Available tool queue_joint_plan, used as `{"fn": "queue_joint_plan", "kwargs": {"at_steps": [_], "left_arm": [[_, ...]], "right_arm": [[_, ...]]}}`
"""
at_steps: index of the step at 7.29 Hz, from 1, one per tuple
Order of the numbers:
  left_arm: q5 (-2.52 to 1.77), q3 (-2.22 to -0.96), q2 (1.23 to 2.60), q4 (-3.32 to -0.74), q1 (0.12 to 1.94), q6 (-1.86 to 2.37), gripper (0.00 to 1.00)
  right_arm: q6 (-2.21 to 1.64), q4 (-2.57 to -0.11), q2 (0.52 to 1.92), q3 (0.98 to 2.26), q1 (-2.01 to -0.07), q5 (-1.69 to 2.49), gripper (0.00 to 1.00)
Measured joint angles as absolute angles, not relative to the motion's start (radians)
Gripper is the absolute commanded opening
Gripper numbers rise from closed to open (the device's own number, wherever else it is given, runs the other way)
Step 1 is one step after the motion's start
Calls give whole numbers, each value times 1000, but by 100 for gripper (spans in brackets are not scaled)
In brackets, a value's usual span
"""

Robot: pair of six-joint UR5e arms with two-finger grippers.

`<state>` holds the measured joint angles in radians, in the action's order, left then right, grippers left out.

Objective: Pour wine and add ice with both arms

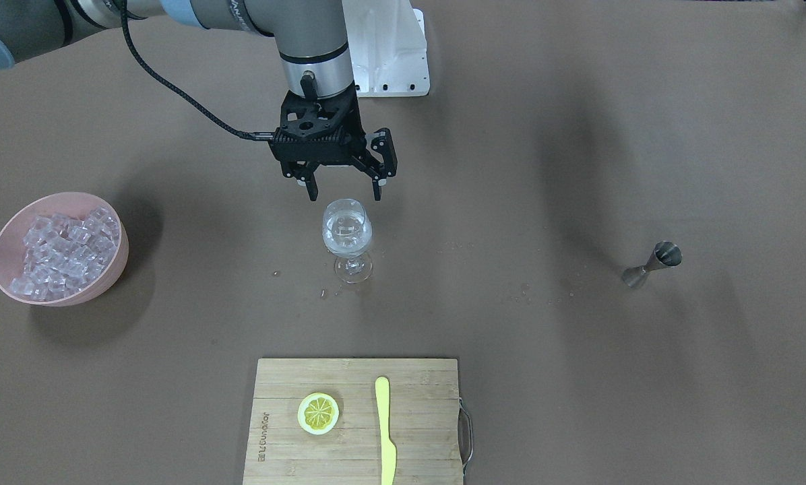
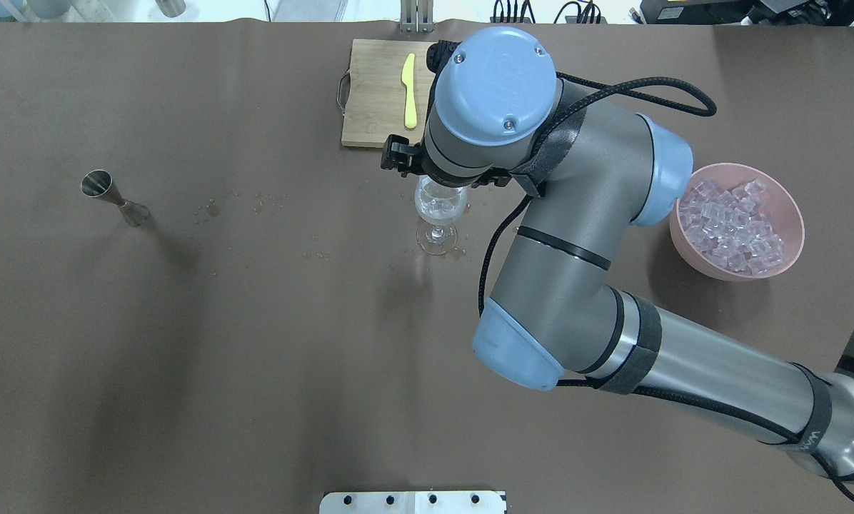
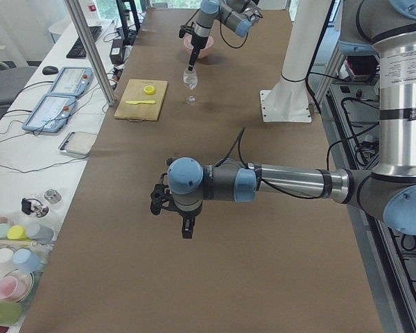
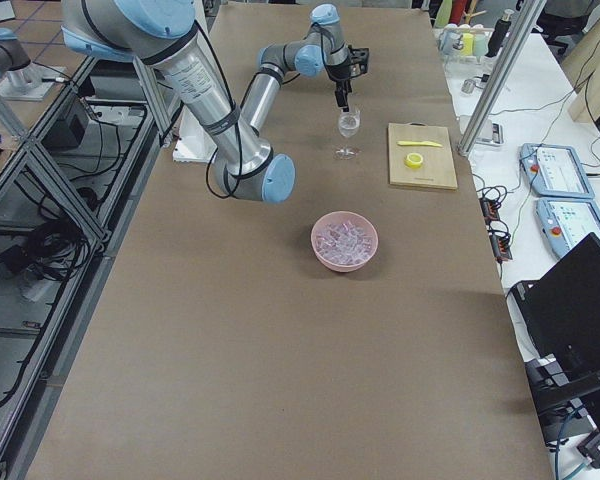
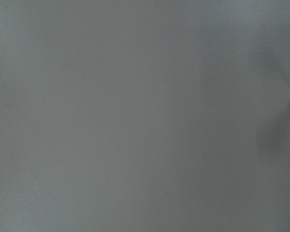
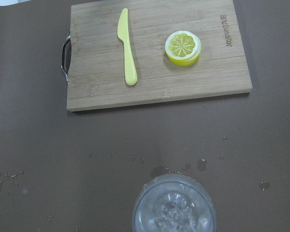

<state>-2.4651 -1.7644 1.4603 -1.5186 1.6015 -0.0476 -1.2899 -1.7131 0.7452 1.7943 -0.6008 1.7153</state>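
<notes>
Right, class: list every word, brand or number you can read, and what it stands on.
Nothing reads clearly.
Burnt-in brand on the rectangular bamboo chopping board: too blurred.
Lettering on the silver-grey right arm: only partly visible.
Printed label on the silver-grey left arm: too small.

1. Cutting board (image 6: 159, 92): burnt-in brand word at one short edge, ahead of the jaws of the right gripper (image 1: 346, 198); too blurred to spell.
2. Right arm (image 2: 577, 235): white lettering behind the jaws, unreadable.

stemmed glass (image 6: 174, 208) cut off by right wrist view's bottom edge, left hand (image 3: 172, 216) too small to judge
</notes>
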Motion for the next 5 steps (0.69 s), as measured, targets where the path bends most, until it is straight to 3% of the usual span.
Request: {"fn": "queue_joint_plan", "kwargs": {"at_steps": [5], "left_arm": [[-2458,-1767,1474,-1515,1601,-43,98]], "right_arm": [[-949,-1776,974,1954,-801,1893,100]]}}
